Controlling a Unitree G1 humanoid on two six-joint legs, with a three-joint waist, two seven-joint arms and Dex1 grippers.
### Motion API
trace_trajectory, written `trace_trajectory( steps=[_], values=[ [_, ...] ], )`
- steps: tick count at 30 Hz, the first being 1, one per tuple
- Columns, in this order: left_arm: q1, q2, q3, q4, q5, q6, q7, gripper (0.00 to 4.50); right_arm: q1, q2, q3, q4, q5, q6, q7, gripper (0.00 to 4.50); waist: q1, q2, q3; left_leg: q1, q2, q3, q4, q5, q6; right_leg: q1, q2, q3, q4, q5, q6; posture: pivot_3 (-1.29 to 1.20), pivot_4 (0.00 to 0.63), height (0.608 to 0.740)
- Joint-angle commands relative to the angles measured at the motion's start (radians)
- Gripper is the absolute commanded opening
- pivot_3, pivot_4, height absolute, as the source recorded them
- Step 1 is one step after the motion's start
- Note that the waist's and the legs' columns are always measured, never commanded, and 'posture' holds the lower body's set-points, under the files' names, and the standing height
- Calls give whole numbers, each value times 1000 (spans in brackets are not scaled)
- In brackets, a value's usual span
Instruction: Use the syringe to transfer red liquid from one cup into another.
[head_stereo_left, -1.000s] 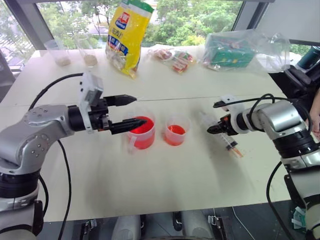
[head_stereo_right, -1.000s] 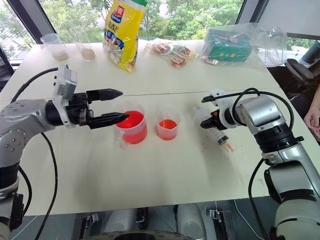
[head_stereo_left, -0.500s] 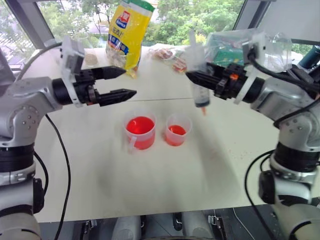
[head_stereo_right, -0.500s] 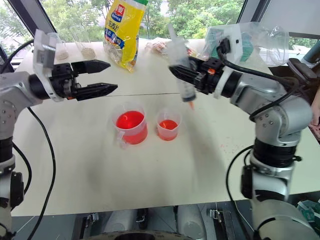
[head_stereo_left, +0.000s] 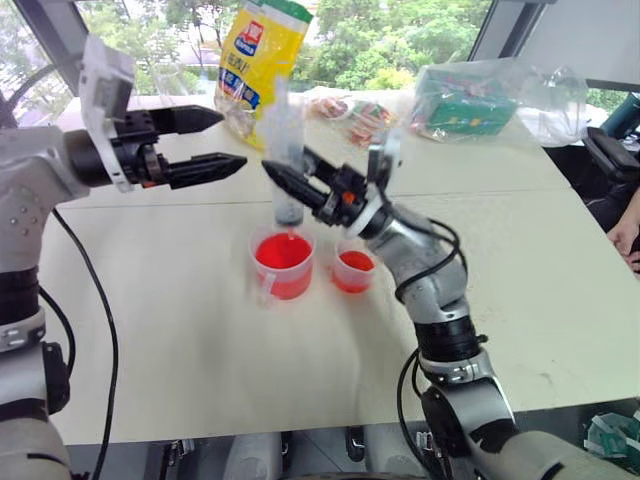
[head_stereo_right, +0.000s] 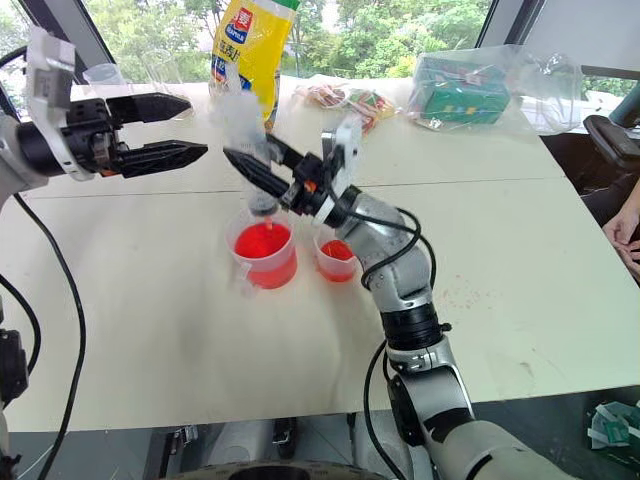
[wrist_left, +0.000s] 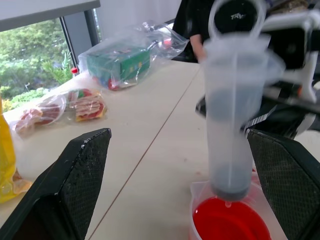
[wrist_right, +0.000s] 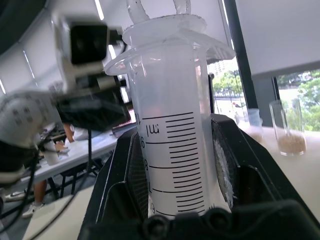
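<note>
Right wrist view — syringe (wrist_right: 172, 145) graduations, clamped by right pincer (head_stereo_left: 285, 184).

Pale table (head_stereo_left: 520, 260) by big windows (head_stereo_left: 400, 30), green trees outside, daylight.

Bright window daylight – soft shadows – syringe (head_stereo_right: 243, 125) motion-blurred

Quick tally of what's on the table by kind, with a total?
Cups with red liquid: 2, the handled beaker and the small cup
Syringe: 1, held over the beaker
Clear cups at the far edge: 2
Bags: 3, yellow, snack, green-box
Total: 8
</note>
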Motion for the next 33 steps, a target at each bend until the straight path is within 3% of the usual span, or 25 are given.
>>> trace_trajectory(
  steps=[1, 22, 33],
  values=[
    [-8, 21, 29, -21, -5, 1, -10, 4500, 18, 19, 29, -2, -16, -76, 32, 1405, 0, 0, 0, 0, 0, 0, 0, 0, 0, 0, 0, 0, 0, 0, 0, 0, 150, 740],
    [-80, -114, -67, 38, 71, -53, -59, 4500, 70, -13, 105, 13, -53, -75, 84, 1405, 1, 0, 0, 1, 0, 0, 0, 1, -1, 0, 1, 0, 1, 0, 0, 0, 150, 740],
    [-5, 28, -29, 9, 83, -46, -159, 4500, 51, -13, 88, 29, -48, -53, 83, 1405, -1, 0, 0, 1, 1, 0, 0, 1, -1, 0, 1, 0, 1, 0, 0, 0, 150, 740]
  ],
)
